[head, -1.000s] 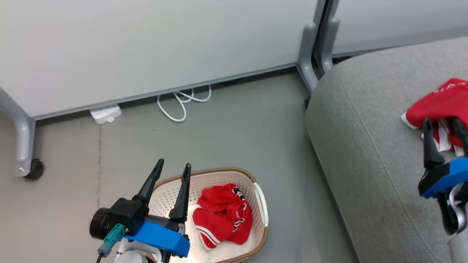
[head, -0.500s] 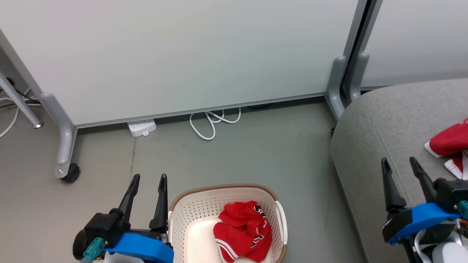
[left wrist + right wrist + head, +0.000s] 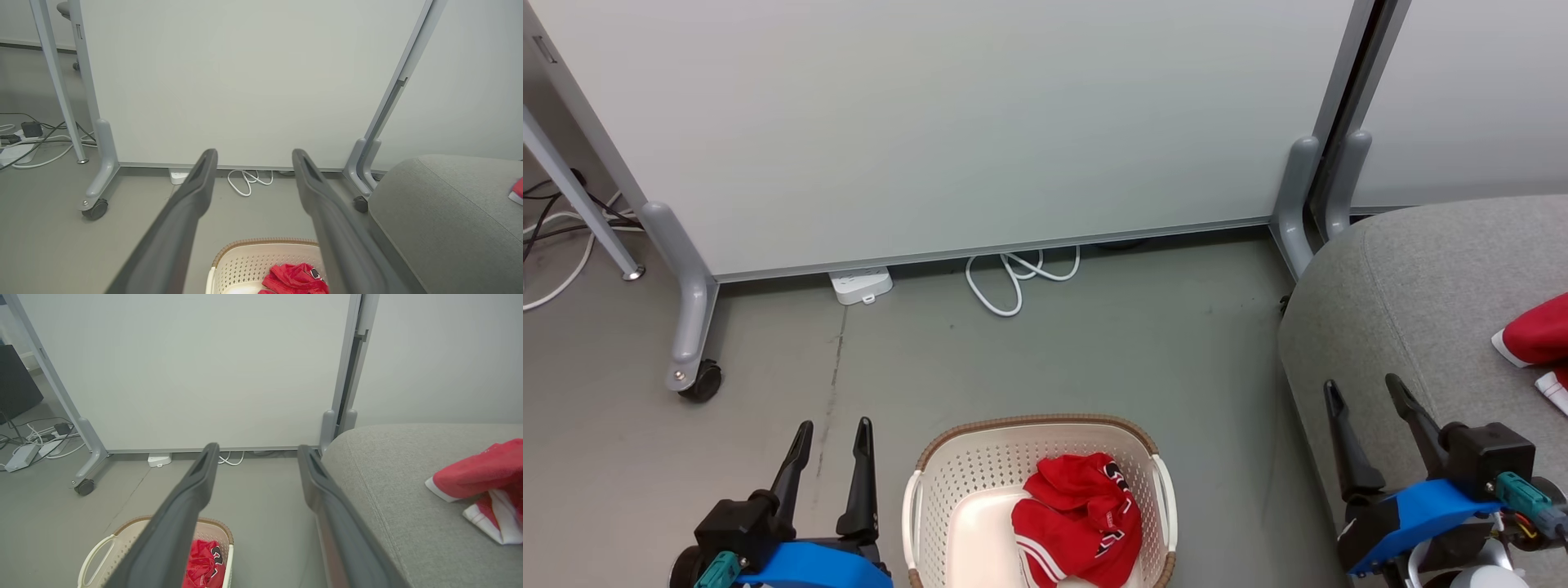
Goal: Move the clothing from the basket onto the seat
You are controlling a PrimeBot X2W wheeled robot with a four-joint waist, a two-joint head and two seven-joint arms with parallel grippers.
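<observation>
A cream perforated plastic basket (image 3: 980,465) with a brown woven-look rim sits on the floor (image 3: 1094,351), a crumpled red garment (image 3: 1082,523) inside. A second red garment (image 3: 1535,339), white-trimmed, lies on the rounded grey fabric seat (image 3: 1405,278) at right. Left claw (image 3: 834,425) and right claw (image 3: 1362,382) gape apart, empty. A second ago the right claw was over the seat's garment; now it is clear. The right wrist view shows that garment's white stripes.

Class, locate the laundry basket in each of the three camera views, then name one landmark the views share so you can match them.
Head view: basket at bottom centre, cut off by the lower edge.
Left wrist view: basket at bottom centre, again cut off by the lower edge.
Right wrist view: basket at lower left.
Shared landmark: the black caster wheel, up and left of the basket in all three.
</observation>
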